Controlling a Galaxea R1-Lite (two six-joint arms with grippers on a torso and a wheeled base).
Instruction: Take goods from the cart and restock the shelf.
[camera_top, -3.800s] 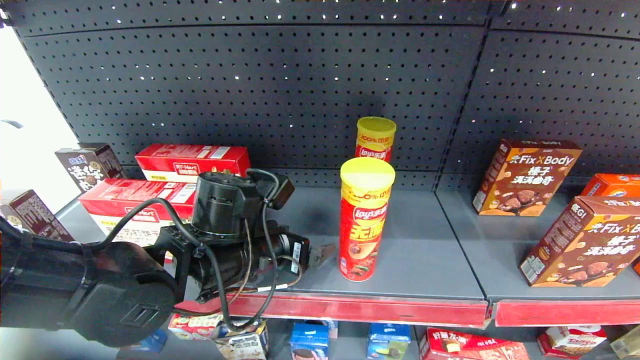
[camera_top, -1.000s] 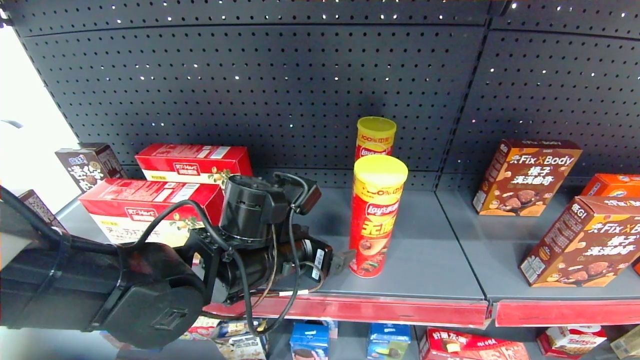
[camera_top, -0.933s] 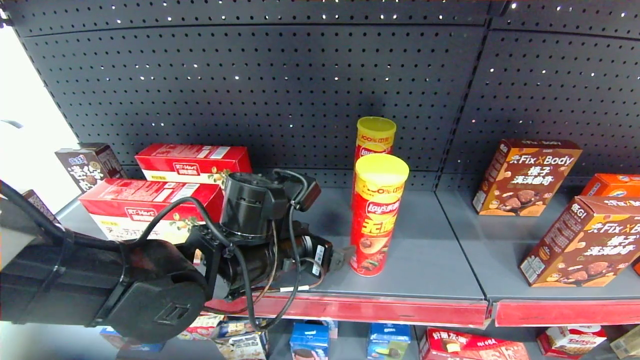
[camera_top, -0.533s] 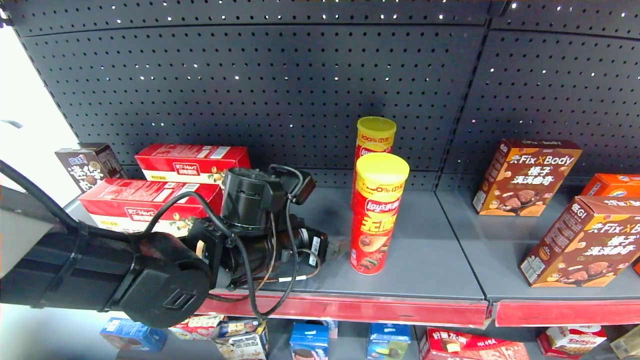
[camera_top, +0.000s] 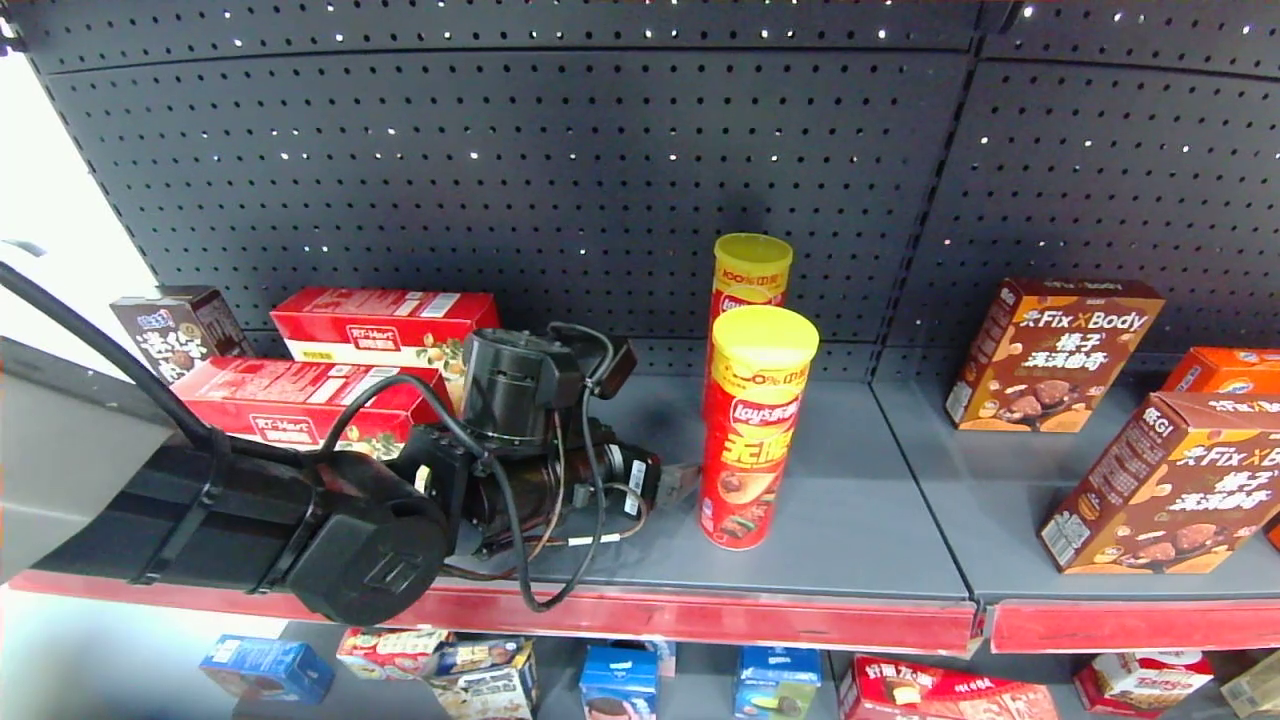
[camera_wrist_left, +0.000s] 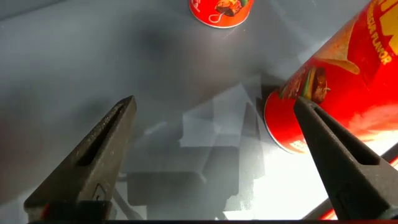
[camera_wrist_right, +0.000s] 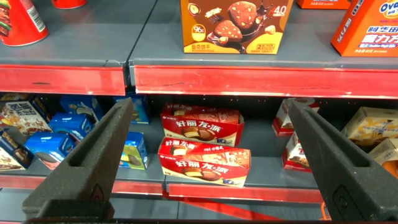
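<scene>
A red chips can with a yellow lid (camera_top: 757, 430) stands upright on the grey shelf (camera_top: 850, 520), just in front of a second, matching can (camera_top: 751, 268). My left gripper (camera_top: 683, 484) lies low on the shelf just left of the front can's base. In the left wrist view the left gripper (camera_wrist_left: 214, 104) is open with only bare shelf between its fingers; the front can (camera_wrist_left: 339, 81) stands just past one fingertip and the back can (camera_wrist_left: 221, 10) farther off. My right gripper (camera_wrist_right: 211, 107) hangs open and holds nothing, in front of the lower shelves.
Red boxes (camera_top: 300, 400) lie on the shelf behind my left arm, with dark boxes (camera_top: 180, 330) at the far left. Brown and orange cookie boxes (camera_top: 1055, 350) stand to the right. The red shelf lip (camera_top: 720, 618) runs along the front. Lower shelves hold red pie boxes (camera_wrist_right: 202, 140).
Since 3.8 s ago the front can has moved right and back, closer to the rear can. In the last second the can stays put and my left gripper barely moves.
</scene>
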